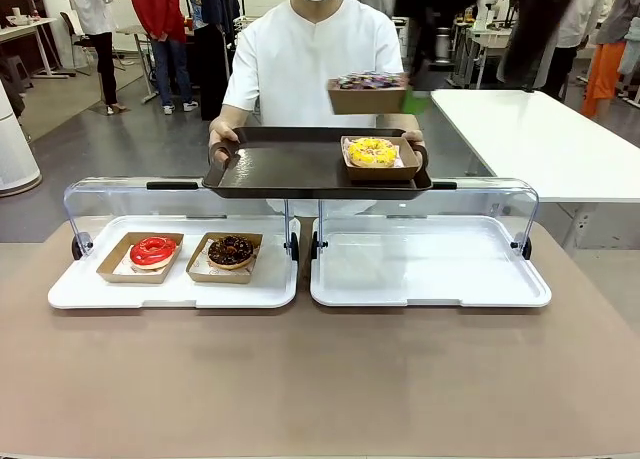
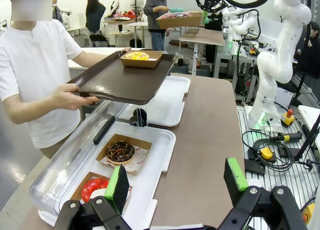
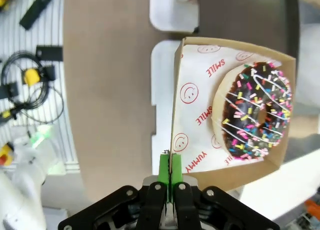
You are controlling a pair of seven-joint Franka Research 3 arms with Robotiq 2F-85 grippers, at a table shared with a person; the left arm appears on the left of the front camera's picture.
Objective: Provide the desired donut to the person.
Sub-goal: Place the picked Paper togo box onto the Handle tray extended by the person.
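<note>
Left gripper (image 2: pixel 177 182): it hung above the near left corner of the table (image 1: pixel 320 379), and its two green pads (image 2: pixel 235 174) stood far apart with nothing between them.
Left white tray (image 1: pixel 170 289): it lay on the left side of the table under a clear lid (image 1: pixel 110 191) that was lifted up at the back.
Red donut (image 1: pixel 152 251): it sat in a brown paper box at the left end of the left white tray.
Chocolate donut (image 1: pixel 231 250): it sat in its own box just beside the red one, nearer the right edge of that tray.
Person (image 1: pixel 315 59): stood at the far edge of the table in a white top and held a dark tray (image 1: pixel 300 169) by both handles above the white trays.
Yellow donut (image 1: pixel 372 151): it sat in a box at the right end of the dark tray.
Sprinkle donut (image 3: pixel 257 112): it lay in a box (image 3: pixel 227 104) on paper with red print, up in the air just over the right end of the dark tray.
Right gripper (image 3: pixel 168 172): its green pads were squeezed tight on the thin side wall of that box.
Right white tray (image 1: pixel 430 284): it lay on the right side of the table with its clear lid up too.
</note>
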